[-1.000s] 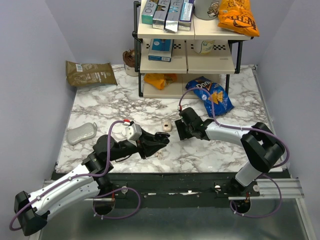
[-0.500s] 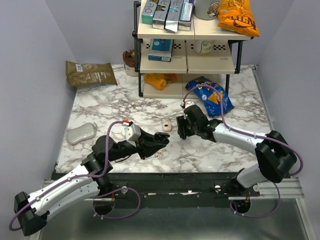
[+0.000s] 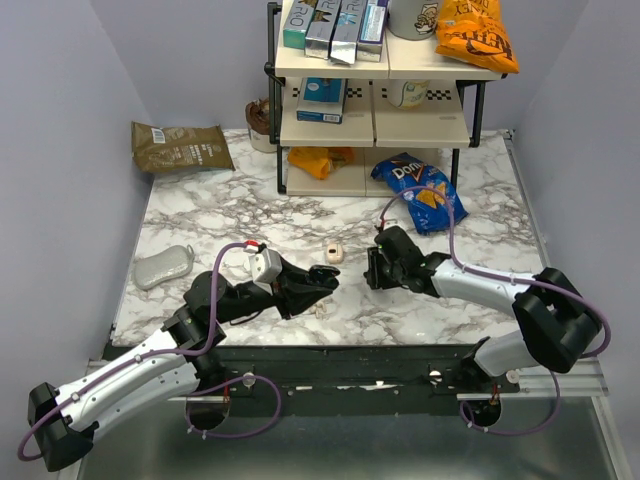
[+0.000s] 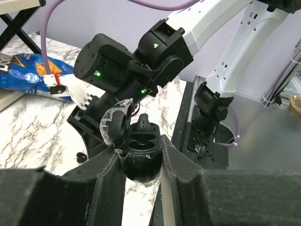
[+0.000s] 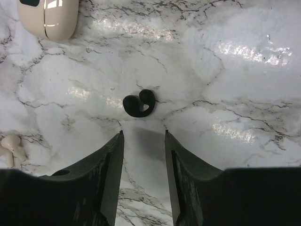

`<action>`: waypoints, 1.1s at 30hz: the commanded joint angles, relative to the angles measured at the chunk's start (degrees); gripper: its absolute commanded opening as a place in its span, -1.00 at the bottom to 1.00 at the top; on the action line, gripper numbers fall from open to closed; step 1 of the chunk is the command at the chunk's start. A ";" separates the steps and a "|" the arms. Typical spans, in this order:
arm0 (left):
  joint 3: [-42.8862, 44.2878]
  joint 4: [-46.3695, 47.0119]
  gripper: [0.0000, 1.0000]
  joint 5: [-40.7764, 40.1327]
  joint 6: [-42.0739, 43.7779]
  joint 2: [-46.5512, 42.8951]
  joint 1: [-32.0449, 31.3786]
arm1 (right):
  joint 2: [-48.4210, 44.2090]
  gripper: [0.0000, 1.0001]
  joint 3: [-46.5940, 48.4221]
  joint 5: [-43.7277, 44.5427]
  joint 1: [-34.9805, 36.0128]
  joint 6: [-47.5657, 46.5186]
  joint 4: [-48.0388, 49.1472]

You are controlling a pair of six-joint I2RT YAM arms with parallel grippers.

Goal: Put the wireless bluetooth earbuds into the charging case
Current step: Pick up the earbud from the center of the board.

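My left gripper (image 3: 326,279) is shut on a black charging case (image 4: 140,149) and holds it above the table, lid (image 4: 113,123) open. One well looks filled with a black bud (image 4: 141,125); the other looks empty. A loose black earbud (image 5: 139,104) lies on the marble just ahead of my right gripper (image 5: 143,134), which is open and low over the table (image 3: 371,270). It also shows in the left wrist view (image 4: 81,157). A closed pale beige case (image 5: 47,19) lies farther off, seen from above (image 3: 334,252). A cream earbud (image 5: 11,147) lies to the left.
A black shelf rack (image 3: 375,110) with boxes and snack bags stands at the back. A blue chip bag (image 3: 425,190) lies behind my right arm. A brown bag (image 3: 180,147) is at back left, and a grey pouch (image 3: 163,266) at left.
My right gripper has shifted a little and now sits over the loose black earbud. My left gripper has held still with the black case.
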 commanded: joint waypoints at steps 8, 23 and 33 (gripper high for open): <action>-0.19 -0.62 -1.00 -1.76 0.14 -0.61 -0.68 | -0.57 -0.31 -2.26 1.74 -4.42 3.00 3.41; -0.28 -0.89 -1.00 -1.85 0.40 -0.52 -0.94 | 4.35 -0.99 -0.24 -4.06 -4.87 0.35 6.83; -0.45 -0.45 -1.00 -1.77 0.32 0.36 -1.12 | 7.43 -0.99 2.04 -5.47 -4.87 -0.79 7.45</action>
